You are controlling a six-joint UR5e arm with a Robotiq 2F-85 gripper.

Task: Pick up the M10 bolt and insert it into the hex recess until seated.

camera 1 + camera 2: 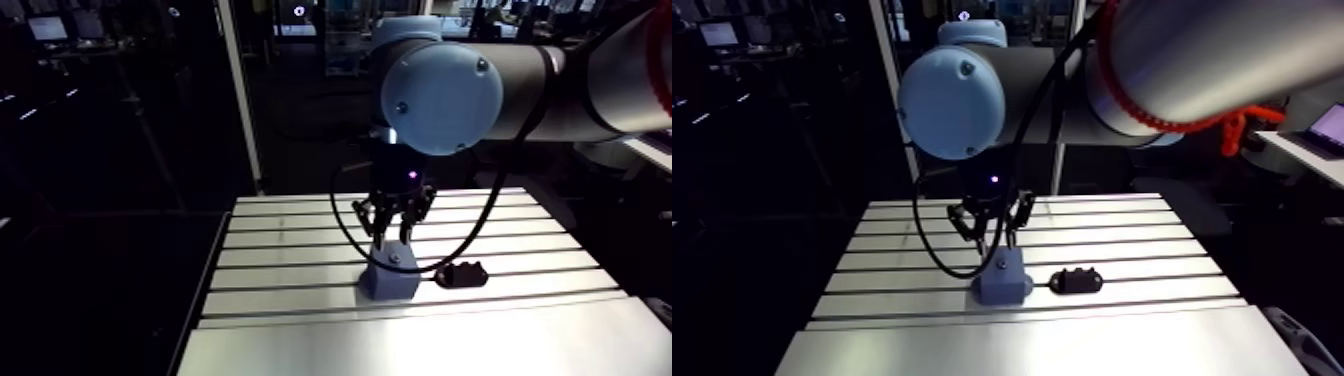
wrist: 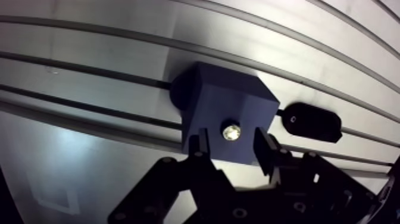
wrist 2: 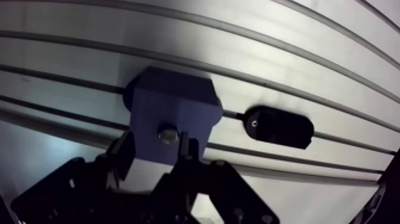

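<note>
Tabletop (image 2: 89, 37) of slotted aluminium carried a blue block (image 2: 229, 98) with a black oval piece (image 2: 312, 122) beside it. The M10 bolt (image 2: 231, 131) stood head-up in the block's top, axis vertical, beneath the spread end effector (image 2: 231, 146).

1. Pincer (image 2: 231, 146): matte black, with two blunt fingers (image 2: 200, 145). The linkage behind them has round screw holes.
2. Directly above the pincer: dark wrist housing with one small violet light (image 1: 411, 176).
3. Higher above: round light-blue joint cap (image 1: 441, 98) with small dark screws near its rim.
4. Beyond the cap: smooth grey tube (image 1: 600, 80).
</note>
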